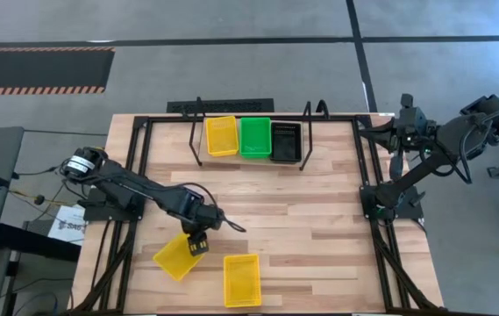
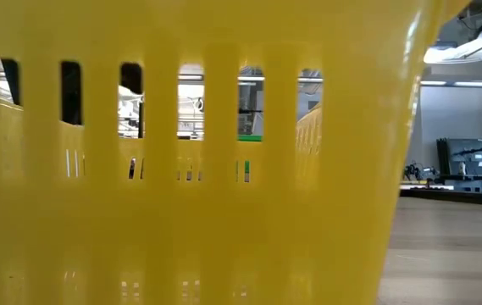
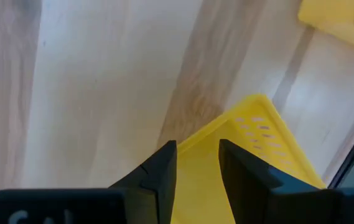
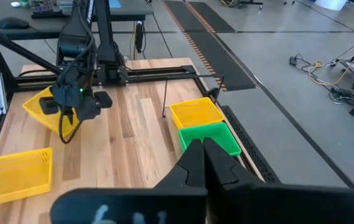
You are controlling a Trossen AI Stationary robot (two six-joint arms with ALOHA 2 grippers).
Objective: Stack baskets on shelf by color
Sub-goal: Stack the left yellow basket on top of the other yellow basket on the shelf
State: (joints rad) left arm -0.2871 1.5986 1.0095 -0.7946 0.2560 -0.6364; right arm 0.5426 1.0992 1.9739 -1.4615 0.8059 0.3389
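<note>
Left pincer (image 1: 198, 245) hovers above the tilted yellow basket (image 1: 175, 257) near the desk's (image 1: 319, 219) front-left edge, fingers (image 3: 158, 177) parted, no wall between them. Right pincer (image 4: 203, 149) clenched, empty, beside the desk.

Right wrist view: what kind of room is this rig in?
Likely a robotics lab or workshop: bare concrete floor, hazard-striped floor tape, loose cables, and a desk with a keyboard behind the wooden table.
</note>
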